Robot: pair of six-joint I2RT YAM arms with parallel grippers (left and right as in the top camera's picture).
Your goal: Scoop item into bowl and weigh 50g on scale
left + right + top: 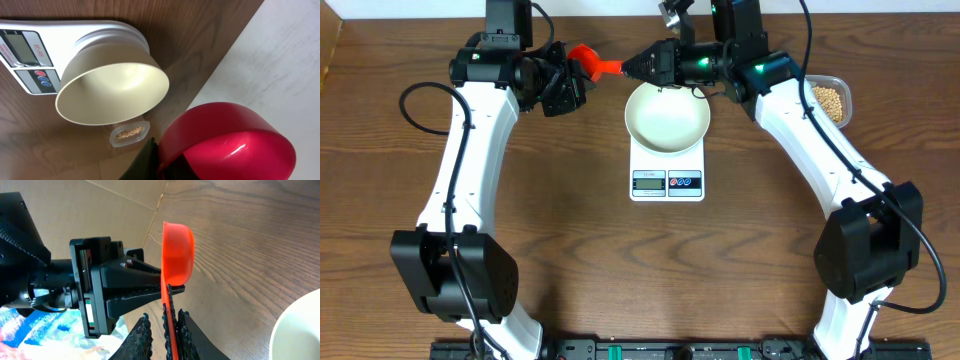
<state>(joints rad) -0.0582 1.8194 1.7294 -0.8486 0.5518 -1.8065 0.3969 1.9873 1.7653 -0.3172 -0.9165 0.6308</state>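
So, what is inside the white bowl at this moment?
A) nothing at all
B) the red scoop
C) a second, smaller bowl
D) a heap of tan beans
A: the white bowl on the scale shows only its bare inside in both the overhead and the left wrist view, while the beans lie in the clear tub beside it.

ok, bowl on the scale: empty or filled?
Empty. The bowl on the scale shows a bare white inside, overhead and from the left wrist; beans show in the clear tub.
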